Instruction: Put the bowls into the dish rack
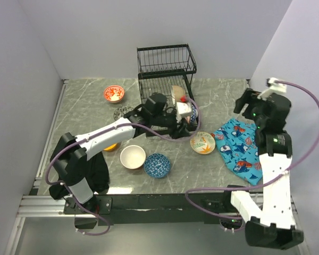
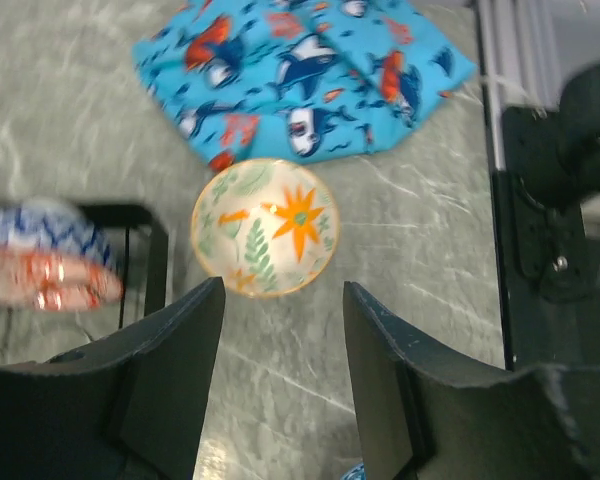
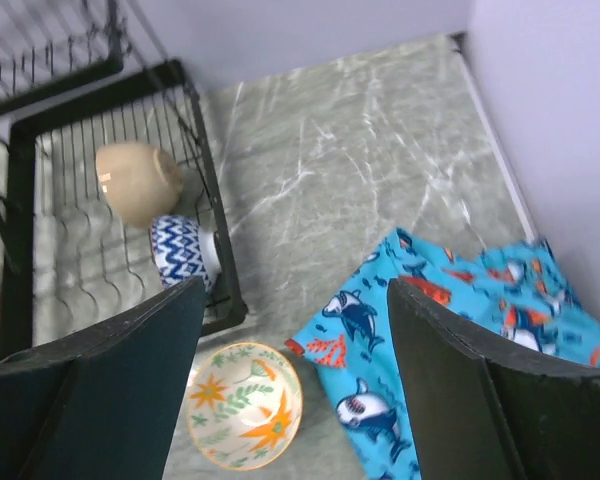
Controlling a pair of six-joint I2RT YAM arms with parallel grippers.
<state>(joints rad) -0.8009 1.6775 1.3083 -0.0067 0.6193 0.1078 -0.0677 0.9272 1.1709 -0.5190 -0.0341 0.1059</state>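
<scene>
The dish rack (image 1: 166, 64) stands at the far middle of the grey marble table (image 1: 85, 117), and two bowls already sit in its lower tray: a beige bowl (image 3: 138, 182) tipped on its side and, just beside it near the tray's right rim, a blue zigzag bowl (image 3: 178, 250). The left arm reaches across the table to the front of the rack, and the left gripper (image 2: 282, 295) hangs there with its jaws spread and nothing between them. Its wrist view looks down on a floral bowl (image 2: 265, 228) lying upright on the table just outside the rack's front right corner. A blue shark-print cloth (image 2: 300, 70) lies crumpled just beyond that bowl, near its rim; whether the two touch cannot be told. The right gripper (image 3: 295, 295) hovers high over the cloth's far end, its jaws also wide apart and empty. The other bowls lie loose on the table: a red bowl (image 1: 114, 94) left of the rack, a white bowl (image 1: 133, 157) and a blue bowl (image 1: 157, 165) side by side near the front edge, and an orange bowl (image 1: 111, 147) partly hidden under the left arm.
</scene>
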